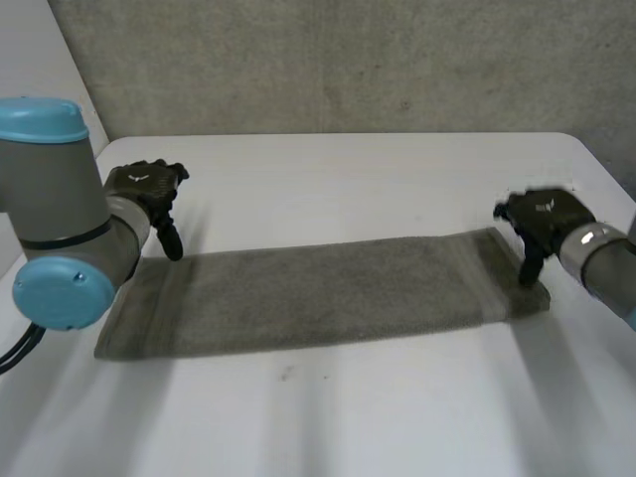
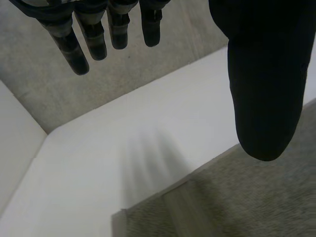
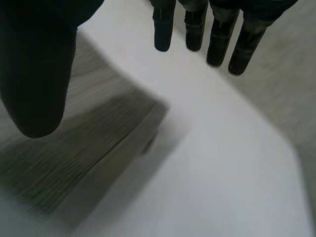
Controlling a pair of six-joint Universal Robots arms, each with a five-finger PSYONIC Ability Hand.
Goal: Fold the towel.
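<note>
Your left hand (image 1: 147,189) and right hand (image 1: 545,214) hang with fingers released, grasping nothing, at the far corners of the towel (image 1: 318,293) lying flat across the table (image 1: 348,184), likely placed to pinch both ends for the fold.

The white table (image 1: 348,179) is bare from the towel (image 1: 318,293) to its far edge and from the towel to its near edge, so a hand could slide through there and bump nothing. The towel lies flat in a long strip across the middle. The left hand (image 1: 149,189) sits at the strip's far left corner and the right hand (image 1: 542,214) at its right end, and a grey wall (image 1: 348,60) stands behind the far edge.
</note>
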